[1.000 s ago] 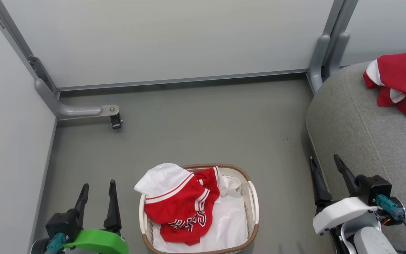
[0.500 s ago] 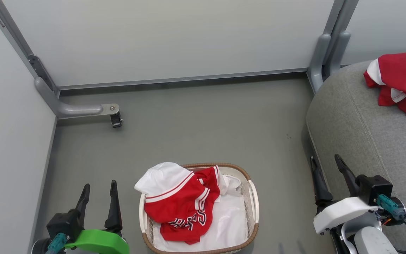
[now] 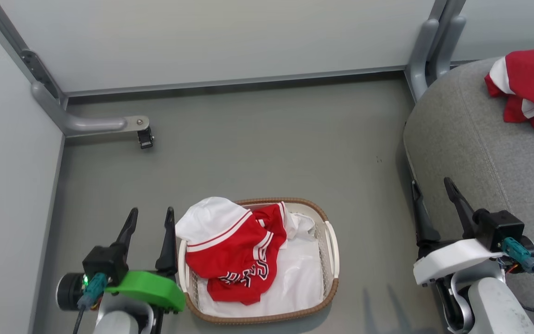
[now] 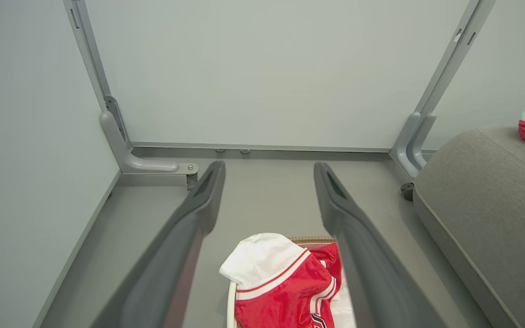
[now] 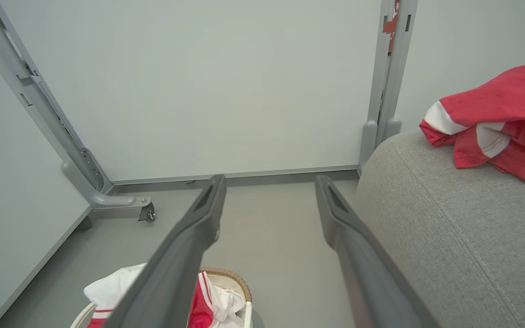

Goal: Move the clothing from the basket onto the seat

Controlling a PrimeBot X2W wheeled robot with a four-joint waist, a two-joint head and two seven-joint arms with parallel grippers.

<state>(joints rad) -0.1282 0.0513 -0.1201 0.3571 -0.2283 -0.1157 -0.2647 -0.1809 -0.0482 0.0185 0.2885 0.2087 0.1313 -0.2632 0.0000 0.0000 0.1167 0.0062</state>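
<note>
A red jersey [image 3: 234,253] with a white panel and dark lettering lies crumpled in the oval cream basket [image 3: 331,253] on the floor, spilling over its left rim, and it shows too in the left wrist view [image 4: 285,287]. A second red jersey [image 3: 529,88] rests on the grey seat [image 3: 471,153] at the right, the same jersey [image 5: 499,123] on the same seat [image 5: 449,241] in the right wrist view. My left gripper [image 3: 151,220] stands open just left of the basket, empty. My right gripper [image 3: 431,190] is open beside the seat's front edge, empty.
A white liner sheet [image 3: 301,283] covers the basket's bottom. Grey partition walls close the back and left, with a metal foot and caster [image 3: 144,137] on the floor at the left. Another partition post [image 3: 427,51] stands by the seat's corner.
The head camera has tilted, shifting the whole picture. My left gripper has come forward and right, close to the basket's left rim. The jerseys lie as before.
</note>
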